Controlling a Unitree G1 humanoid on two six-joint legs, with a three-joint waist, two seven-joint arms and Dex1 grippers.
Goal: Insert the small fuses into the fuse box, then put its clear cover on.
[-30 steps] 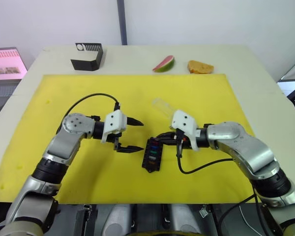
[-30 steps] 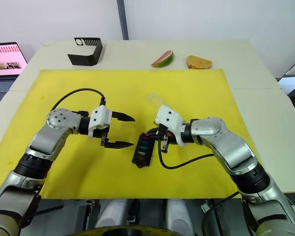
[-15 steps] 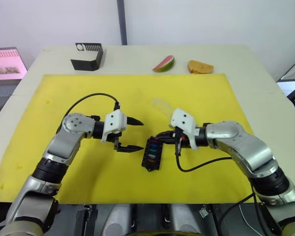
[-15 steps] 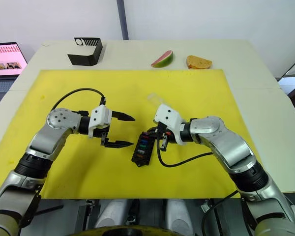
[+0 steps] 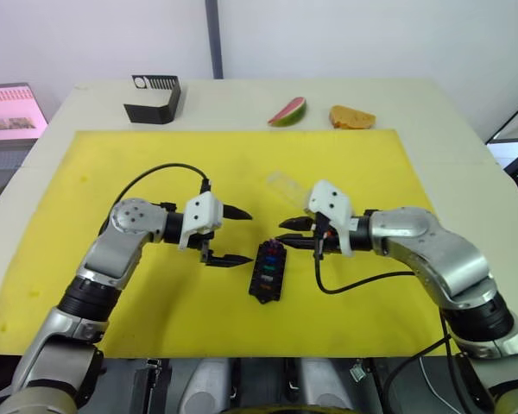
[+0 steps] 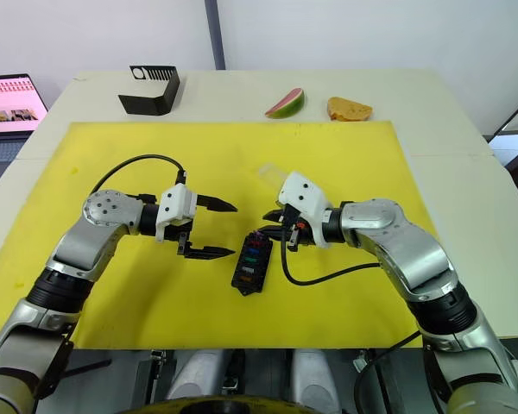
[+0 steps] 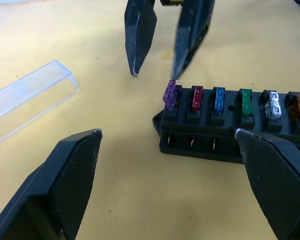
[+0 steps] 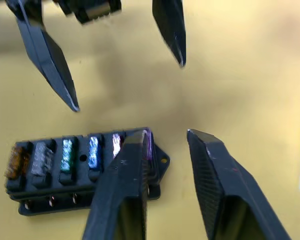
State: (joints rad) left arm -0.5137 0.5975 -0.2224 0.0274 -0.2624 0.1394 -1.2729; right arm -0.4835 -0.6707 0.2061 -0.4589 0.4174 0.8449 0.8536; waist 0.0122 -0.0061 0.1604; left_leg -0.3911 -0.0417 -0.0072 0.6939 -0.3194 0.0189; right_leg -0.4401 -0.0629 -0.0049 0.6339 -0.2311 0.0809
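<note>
The black fuse box point(image 5: 266, 270) lies on the yellow mat, with a row of small fuses point(image 7: 219, 99) standing in its slots. The purple fuse point(image 7: 169, 95) at the end sits a little tilted and higher than the others. My right gripper point(image 5: 284, 232) hovers just off that end of the box, slightly open, with nothing between its fingers. My left gripper point(image 5: 240, 236) is wide open to the left of the box and holds nothing. The clear cover point(image 5: 285, 184) lies flat on the mat beyond my right gripper.
The yellow mat point(image 5: 112, 155) covers most of the white table. A larger black angular box point(image 5: 154, 99) stands at the back left. A watermelon slice point(image 5: 288, 112) and a piece of bread point(image 5: 351, 117) lie at the back. A screen point(image 5: 9, 110) sits at the far left.
My right gripper has opened slightly at the end of the fuse box. The left arm and the box have stayed put.
</note>
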